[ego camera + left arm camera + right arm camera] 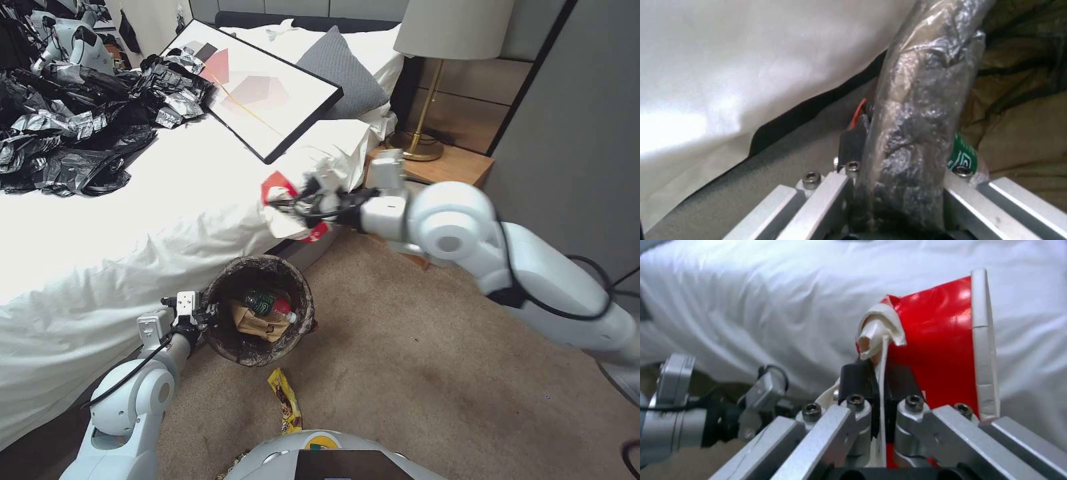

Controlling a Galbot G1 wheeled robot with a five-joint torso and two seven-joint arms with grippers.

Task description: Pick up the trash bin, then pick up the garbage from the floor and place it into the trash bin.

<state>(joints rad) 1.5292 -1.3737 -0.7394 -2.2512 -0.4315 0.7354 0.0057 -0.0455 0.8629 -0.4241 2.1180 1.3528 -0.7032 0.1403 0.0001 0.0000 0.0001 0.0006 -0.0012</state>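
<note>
Right gripper [303, 203] clamping cup [283, 213] beside bed [133, 213]

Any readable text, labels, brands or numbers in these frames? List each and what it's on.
None readable.
Bottle in the trash bin: green label with white marks, too blurred.
Snack wrapper on the carpet: print too small.
Red-and-white paper cup in the right gripper: no print visible.

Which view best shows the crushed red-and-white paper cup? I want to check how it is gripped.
The right wrist view: the crushed red-and-white paper cup sits close up, its white rim pinched in the shut right gripper. The head view shows the cup smaller, raised beside the white bed.
</note>
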